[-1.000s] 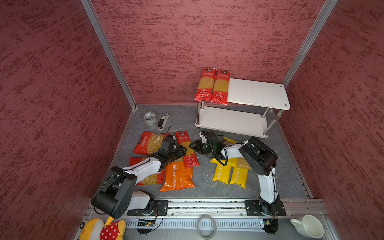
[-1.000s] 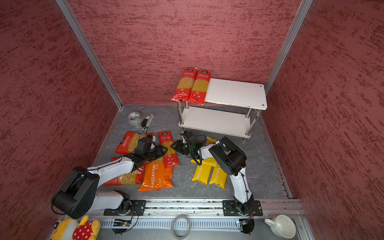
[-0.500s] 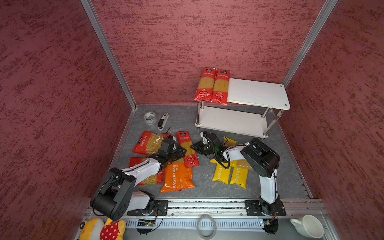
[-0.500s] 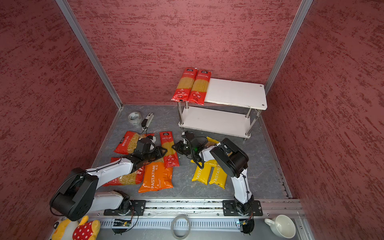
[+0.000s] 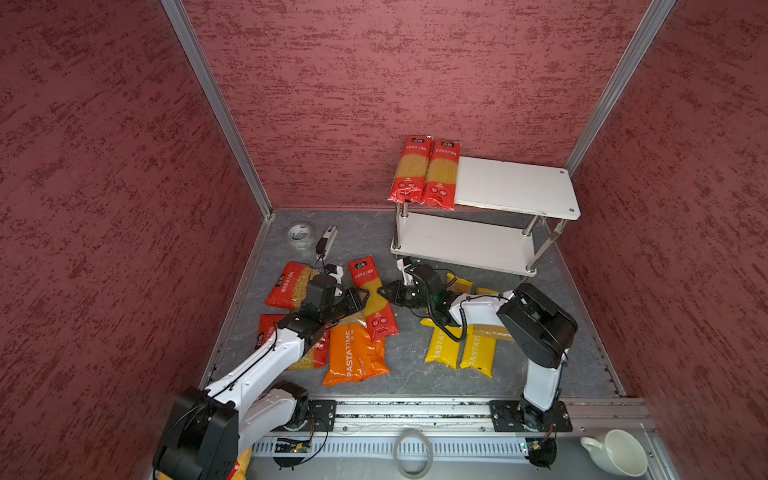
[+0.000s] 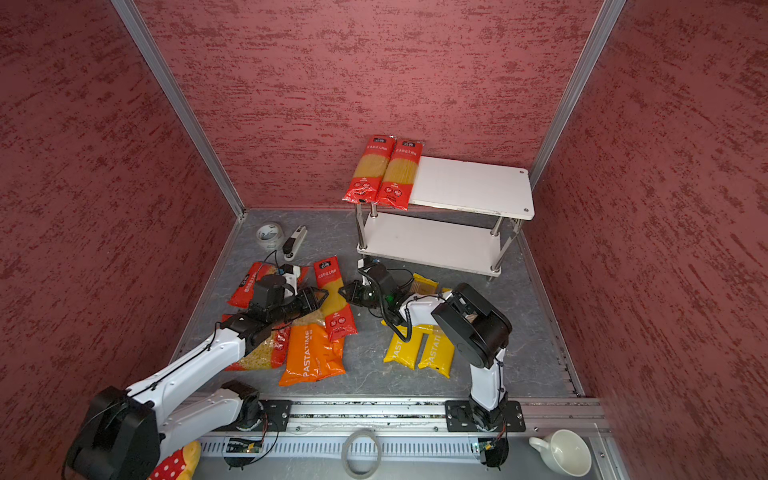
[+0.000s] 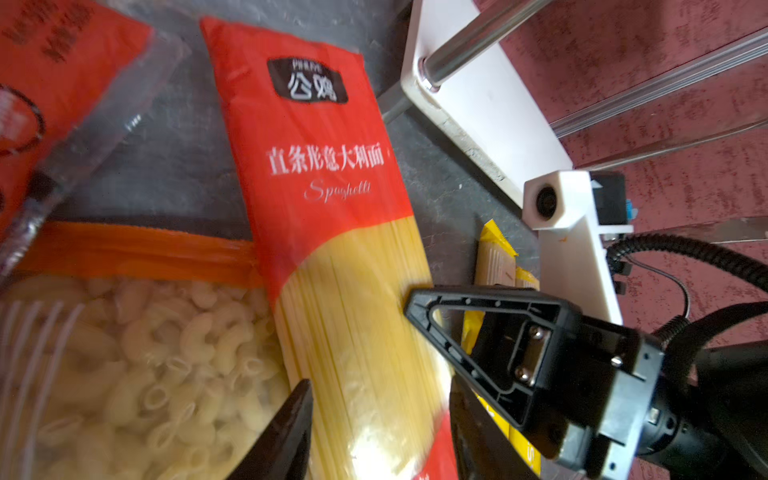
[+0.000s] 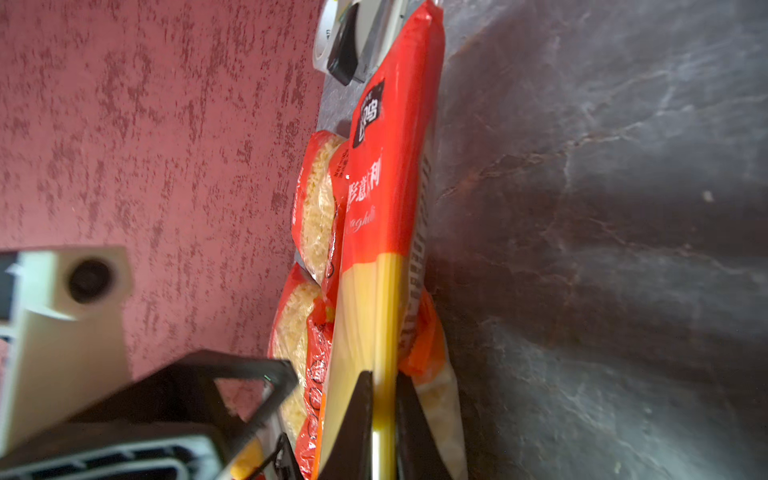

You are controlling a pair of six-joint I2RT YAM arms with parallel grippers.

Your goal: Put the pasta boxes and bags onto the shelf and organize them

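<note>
Packs in view: two red spaghetti packs (image 5: 411,170) (image 5: 442,174) lie side by side at the left end of the shelf's (image 5: 515,187) top tier. A third red spaghetti pack (image 5: 376,313) is on the bench (image 5: 409,353), making three. Two yellow PASTATIME packs (image 5: 442,351) (image 5: 478,353) show plainly, with more yellow hidden under the right arm (image 5: 536,328). There is one orange PASTATIME pack (image 5: 355,353) and two wide red short-pasta bags (image 5: 289,284) (image 5: 266,330). The right end effector (image 8: 382,386) is pinched tight on the third red spaghetti pack's long edge. The left end effector (image 5: 362,296) stands partly open, a finger on either side of that pack, opposite the right one.
</note>
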